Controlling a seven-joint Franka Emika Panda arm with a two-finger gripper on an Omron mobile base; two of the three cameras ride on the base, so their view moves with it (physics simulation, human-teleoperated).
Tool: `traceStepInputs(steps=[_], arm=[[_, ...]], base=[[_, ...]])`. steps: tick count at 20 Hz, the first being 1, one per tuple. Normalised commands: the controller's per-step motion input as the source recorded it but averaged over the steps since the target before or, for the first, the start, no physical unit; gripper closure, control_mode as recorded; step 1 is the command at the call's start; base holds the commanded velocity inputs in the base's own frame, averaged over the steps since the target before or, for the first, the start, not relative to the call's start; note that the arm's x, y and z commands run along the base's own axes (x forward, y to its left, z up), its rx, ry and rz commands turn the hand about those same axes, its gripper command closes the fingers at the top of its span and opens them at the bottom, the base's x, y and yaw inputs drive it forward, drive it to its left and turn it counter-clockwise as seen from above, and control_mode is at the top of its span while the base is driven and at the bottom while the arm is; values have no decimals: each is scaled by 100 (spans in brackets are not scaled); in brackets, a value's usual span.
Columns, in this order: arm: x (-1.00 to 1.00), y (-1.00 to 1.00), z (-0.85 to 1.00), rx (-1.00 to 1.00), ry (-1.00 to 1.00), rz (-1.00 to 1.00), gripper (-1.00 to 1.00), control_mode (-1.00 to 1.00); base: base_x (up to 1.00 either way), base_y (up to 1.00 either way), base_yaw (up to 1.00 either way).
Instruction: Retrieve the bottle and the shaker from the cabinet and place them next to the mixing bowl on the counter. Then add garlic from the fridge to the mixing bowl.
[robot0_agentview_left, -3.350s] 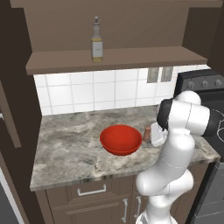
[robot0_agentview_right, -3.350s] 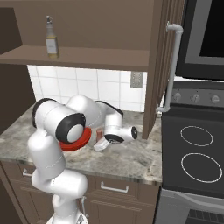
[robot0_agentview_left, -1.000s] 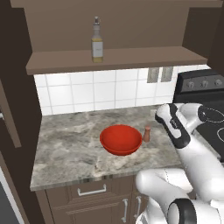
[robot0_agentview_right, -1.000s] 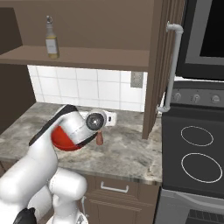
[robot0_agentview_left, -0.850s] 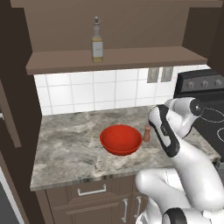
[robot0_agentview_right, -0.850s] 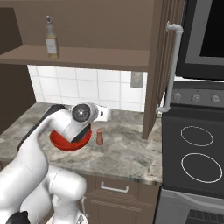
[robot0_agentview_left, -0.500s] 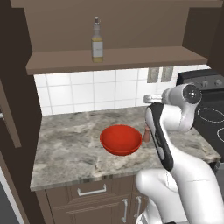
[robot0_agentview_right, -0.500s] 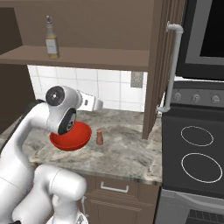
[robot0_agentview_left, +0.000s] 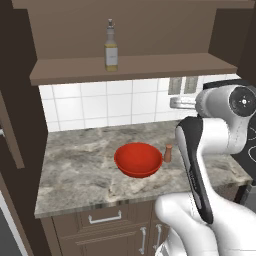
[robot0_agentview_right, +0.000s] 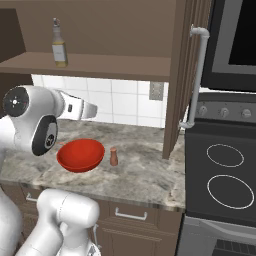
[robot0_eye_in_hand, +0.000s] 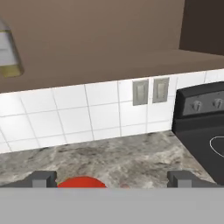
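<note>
A clear bottle (robot0_agentview_left: 111, 48) of yellowish liquid stands on the open cabinet shelf (robot0_agentview_left: 150, 66); it also shows in the right base view as bottle (robot0_agentview_right: 59, 44) and at the hand view's left edge as bottle (robot0_eye_in_hand: 8, 54). The red mixing bowl (robot0_agentview_left: 138, 159) sits on the counter, with the small brown shaker (robot0_agentview_left: 168, 153) upright just to its right. My gripper (robot0_agentview_left: 173, 103) hangs above them at backsplash height, facing the wall. In the hand view my gripper (robot0_eye_in_hand: 111, 179) is open, nothing between its fingertips (robot0_eye_in_hand: 42, 178), with the bowl (robot0_eye_in_hand: 82, 183) just below.
The marble counter (robot0_agentview_right: 140, 175) runs to a black stove (robot0_agentview_right: 225, 180) on the right. An open cabinet door (robot0_agentview_right: 182, 70) with a long handle stands beside the stove. Wall outlets (robot0_eye_in_hand: 148, 91) sit on the white tiles. Drawers lie under the counter (robot0_agentview_left: 105, 218).
The arm has lifted off the shaker, which stays standing beside the bowl, and swung up from counter level to backsplash height. The bottle has not moved.
</note>
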Motion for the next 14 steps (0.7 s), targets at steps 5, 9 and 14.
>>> traceStepInputs(steps=[5,9,14], arm=[[-69,62,69,0,-11,10,-100,-100],[-59,69,65,0,-3,25,-100,-100],[-28,56,61,0,0,34,-100,-100]], base=[[0,0,0],[0,0,0],[0,0,0]])
